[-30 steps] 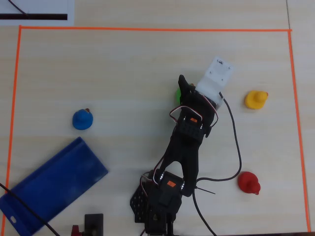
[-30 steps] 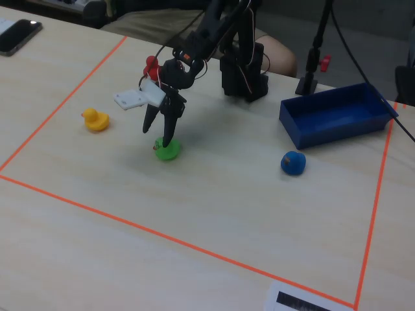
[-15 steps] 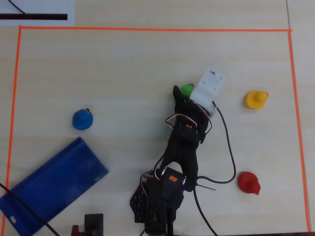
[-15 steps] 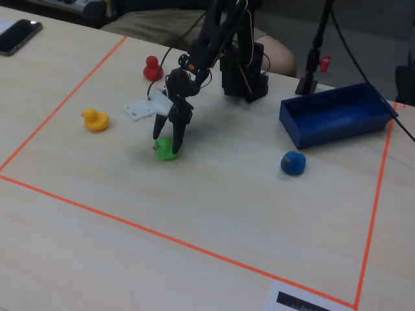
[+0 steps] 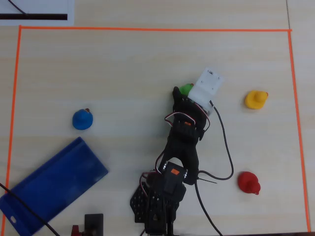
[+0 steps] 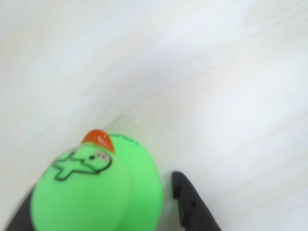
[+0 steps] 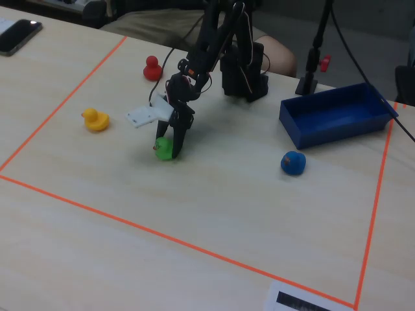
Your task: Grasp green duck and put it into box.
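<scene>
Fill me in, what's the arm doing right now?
The gripper is down at the table around the green duck, one finger on each side of it in the wrist view; whether it is clamped yet is unclear. The duck looks to be on the table, not lifted. The blue box sits empty off to the side. Blue duck, yellow duck and red duck lie untouched.

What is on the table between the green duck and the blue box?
Only the blue duck; the rest is bare table. The fixed view shows it between the green duck and the box.
</scene>
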`<state>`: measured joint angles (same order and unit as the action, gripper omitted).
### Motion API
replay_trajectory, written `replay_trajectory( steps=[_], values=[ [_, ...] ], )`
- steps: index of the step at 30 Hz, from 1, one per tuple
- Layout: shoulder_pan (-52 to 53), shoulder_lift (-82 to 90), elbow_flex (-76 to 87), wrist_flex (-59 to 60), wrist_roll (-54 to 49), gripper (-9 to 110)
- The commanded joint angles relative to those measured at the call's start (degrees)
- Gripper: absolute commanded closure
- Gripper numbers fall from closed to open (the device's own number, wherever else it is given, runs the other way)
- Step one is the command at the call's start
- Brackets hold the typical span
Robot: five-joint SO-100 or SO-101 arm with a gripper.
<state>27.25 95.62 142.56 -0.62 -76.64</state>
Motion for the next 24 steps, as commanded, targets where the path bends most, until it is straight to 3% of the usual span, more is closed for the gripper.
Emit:
replay_trajectory(
  steps=[1,7,14,20,24],
  values=[
    [-1.0,0.3,-2.0,-1.1,1.2,101],
    [-1.4,9.3,-2.0,8.3,5.4,101],
    [-9.4,30.5,-11.0,42.0,15.4,101],
    [-27.5,47.3,-24.6,74.4,24.1,101],
    [-44.3,48.0,-30.5,88.0,33.1,101]
  ],
)
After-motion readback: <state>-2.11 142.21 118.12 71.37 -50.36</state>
